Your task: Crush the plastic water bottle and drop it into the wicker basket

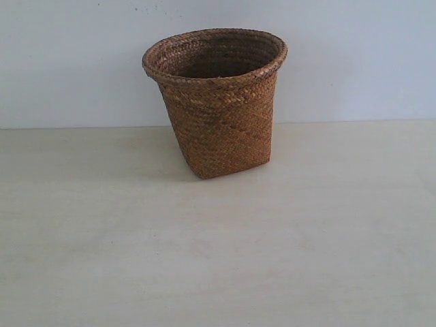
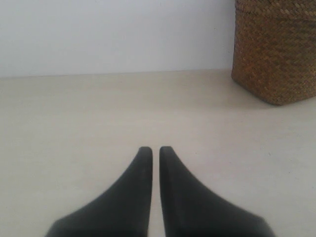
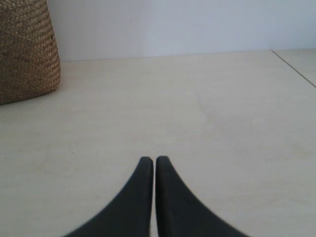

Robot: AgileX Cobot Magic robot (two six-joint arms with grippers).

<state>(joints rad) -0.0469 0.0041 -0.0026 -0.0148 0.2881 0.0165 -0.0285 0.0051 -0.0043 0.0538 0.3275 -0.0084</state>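
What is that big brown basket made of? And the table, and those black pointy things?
The brown round-rimmed basket looks woven from dried plant strips, wicker or straw: criss-cross weave, braided rim, matte. The pale table seems light wood or wood-look laminate: faint grain, smooth. The left gripper and right gripper are black, probably matte plastic or rubber; I cannot tell which.

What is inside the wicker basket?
In the wicker basket only the shadowed far inner wall shows through the mouth. Its front wall covers the lower inside and the bottom, so anything lying there cannot be seen.
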